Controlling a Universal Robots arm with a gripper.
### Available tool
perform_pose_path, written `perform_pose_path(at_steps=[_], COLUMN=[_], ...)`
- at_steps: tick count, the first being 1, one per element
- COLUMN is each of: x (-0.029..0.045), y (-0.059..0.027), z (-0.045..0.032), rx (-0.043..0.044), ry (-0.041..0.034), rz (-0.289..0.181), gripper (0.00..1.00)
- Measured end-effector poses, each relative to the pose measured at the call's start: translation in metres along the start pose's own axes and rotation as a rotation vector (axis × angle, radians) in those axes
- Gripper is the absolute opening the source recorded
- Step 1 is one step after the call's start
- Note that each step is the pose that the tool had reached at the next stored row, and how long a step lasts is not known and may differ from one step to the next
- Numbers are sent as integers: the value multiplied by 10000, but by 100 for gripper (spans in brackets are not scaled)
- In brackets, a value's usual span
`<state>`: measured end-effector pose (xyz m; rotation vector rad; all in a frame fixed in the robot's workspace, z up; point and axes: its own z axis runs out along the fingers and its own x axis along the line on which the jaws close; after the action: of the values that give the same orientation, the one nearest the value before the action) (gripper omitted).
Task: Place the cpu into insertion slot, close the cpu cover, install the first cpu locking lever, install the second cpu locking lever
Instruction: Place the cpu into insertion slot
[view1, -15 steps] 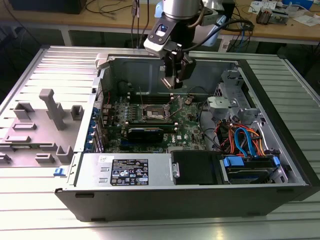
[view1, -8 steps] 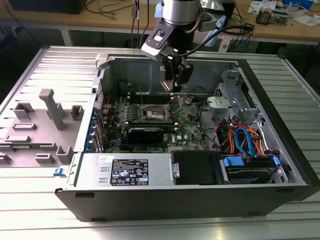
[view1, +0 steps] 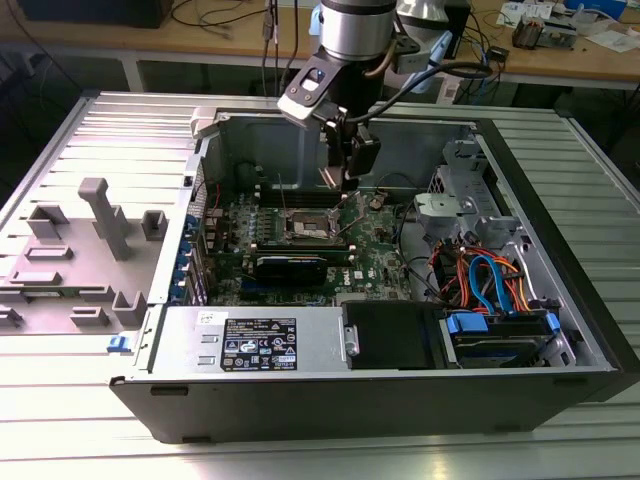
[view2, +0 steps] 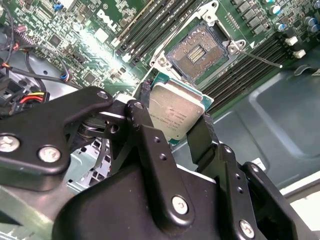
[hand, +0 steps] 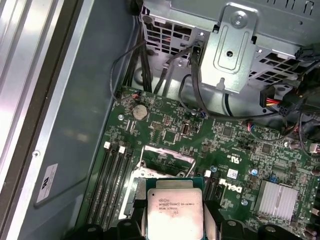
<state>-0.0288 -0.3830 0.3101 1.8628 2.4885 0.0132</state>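
My gripper (view1: 341, 178) hangs inside the open computer case, above the motherboard and shut on the cpu (view2: 175, 112). The cpu is a square chip with a silver top and green edge, pinched by its sides between two black fingers (view2: 145, 120). The insertion slot (view2: 199, 49) lies open just beyond the chip, its dark centre and grey metal rim bare; in the exterior view the insertion slot (view1: 304, 229) sits below and to the left of the gripper. In the first wrist view the cpu (hand: 175, 212) overlaps the silvery cpu cover (hand: 166, 156), which stands raised. A thin wire lever (view2: 260, 59) sticks out beside the socket.
Long black memory slots (view2: 145, 25) flank the socket. A black graphics card (view1: 290, 265) lies in front of it. The power supply (view1: 255, 345), drive cage with blue and orange cables (view1: 490, 285) and case walls ring the board. Grey fixtures (view1: 95, 235) stand outside the case.
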Motion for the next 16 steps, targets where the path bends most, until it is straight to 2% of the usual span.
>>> perform_pose_path(at_steps=[16], x=[1], y=[-4], z=[17], rx=[1], ry=[0], rz=[22], gripper=[54])
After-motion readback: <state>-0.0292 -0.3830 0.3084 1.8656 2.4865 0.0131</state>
